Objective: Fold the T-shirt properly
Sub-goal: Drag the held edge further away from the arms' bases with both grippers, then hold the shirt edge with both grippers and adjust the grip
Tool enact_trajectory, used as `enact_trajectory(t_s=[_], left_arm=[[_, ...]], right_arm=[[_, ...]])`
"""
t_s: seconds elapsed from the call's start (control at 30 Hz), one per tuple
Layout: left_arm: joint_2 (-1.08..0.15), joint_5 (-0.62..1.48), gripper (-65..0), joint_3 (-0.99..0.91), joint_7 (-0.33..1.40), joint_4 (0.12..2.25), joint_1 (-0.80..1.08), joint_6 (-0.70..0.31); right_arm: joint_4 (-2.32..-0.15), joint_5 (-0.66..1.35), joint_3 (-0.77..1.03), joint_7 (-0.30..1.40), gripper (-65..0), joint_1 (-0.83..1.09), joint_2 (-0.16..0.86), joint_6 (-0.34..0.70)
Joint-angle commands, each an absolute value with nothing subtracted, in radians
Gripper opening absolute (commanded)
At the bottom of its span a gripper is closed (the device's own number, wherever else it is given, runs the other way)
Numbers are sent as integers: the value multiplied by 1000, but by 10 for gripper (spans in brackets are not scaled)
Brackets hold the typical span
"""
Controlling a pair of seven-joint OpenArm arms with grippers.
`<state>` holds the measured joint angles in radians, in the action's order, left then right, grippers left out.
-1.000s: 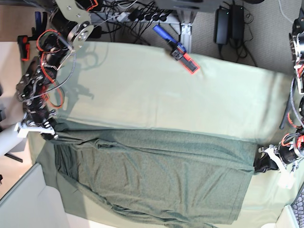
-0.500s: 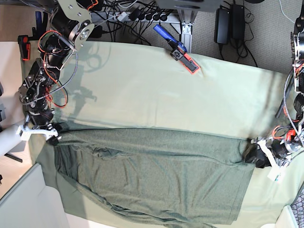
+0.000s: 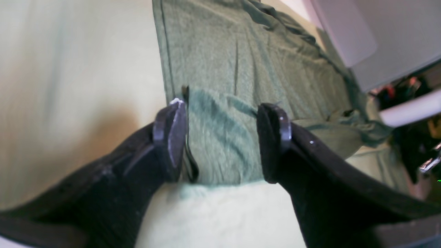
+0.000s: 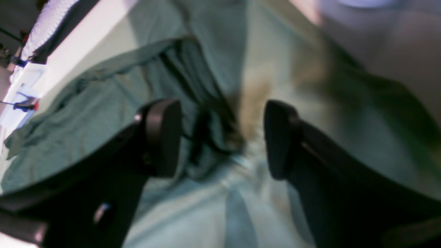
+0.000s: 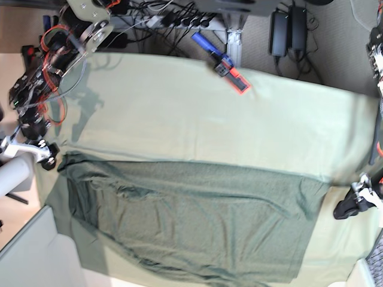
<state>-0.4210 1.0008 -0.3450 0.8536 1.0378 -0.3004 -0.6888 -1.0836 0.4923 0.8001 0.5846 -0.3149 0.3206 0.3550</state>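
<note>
The T-shirt [image 5: 191, 221], dark heathered grey-green and wrinkled, lies spread across the near part of the table. At the shirt's right end my left gripper [image 5: 349, 207] stands open, just off the cloth. In the left wrist view the left gripper [image 3: 222, 137] hovers with a corner of the T-shirt [image 3: 241, 69] below the gap, nothing pinched. My right gripper [image 5: 49, 156] is open at the shirt's left end. The blurred right wrist view has the right gripper [image 4: 220, 137] over a bunched fold of the T-shirt [image 4: 86, 113], holding nothing.
The pale mint table cloth [image 5: 179, 113] covers the table beyond the shirt. A blue and red tool [image 5: 226, 64] lies at the far edge. Cables and black power bricks [image 5: 287, 27] sit on the floor behind. A white cylinder [image 5: 11, 176] stands at the left.
Both grippers opened and let go of the shirt's far corners, then drew outward away from it. The shirt's far edge now lies flat on the table.
</note>
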Motion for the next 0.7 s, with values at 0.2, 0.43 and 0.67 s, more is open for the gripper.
enact_trajectory(t_s=[0.2,0.43,0.67], left_arm=[[-424,1072,-291,-347,840,1055,-228,-698],[-388,1090,-291,-347,838,1054,-196,-698],[-321,1066,-291,-347,830,1052,-194,-698]], right_arm=[[-1028,516,782,470,-277,-313,309,363],[-991,503,679,374,-277,-327,279,363],[-991,489,662,378,-277,-360,258,363]])
